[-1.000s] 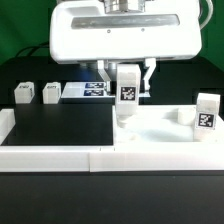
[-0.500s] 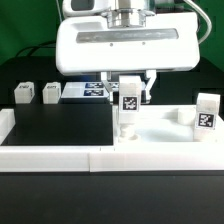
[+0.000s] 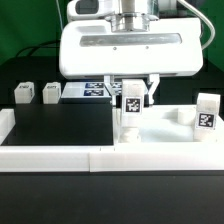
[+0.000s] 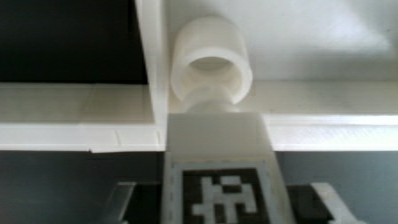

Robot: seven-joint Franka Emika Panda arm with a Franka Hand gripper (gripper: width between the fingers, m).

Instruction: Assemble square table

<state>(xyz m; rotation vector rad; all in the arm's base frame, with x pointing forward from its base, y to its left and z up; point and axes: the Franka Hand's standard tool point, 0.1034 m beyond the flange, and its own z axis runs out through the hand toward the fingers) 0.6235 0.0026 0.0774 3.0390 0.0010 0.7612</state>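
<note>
tabletop (image 3: 60, 125) black under square table top (image 3: 165, 137) (green backdrop (image 3: 20, 25) behind)

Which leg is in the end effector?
The central leg, clamped upright in the end effector over the table top; of the other legs, two lie flat at the exterior view's left, one stands in the table top at its right.

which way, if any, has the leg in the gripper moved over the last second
Yes. The leg has come down toward the table top, its tag sitting lower against the fixed marker board beside it in the exterior view.
</note>
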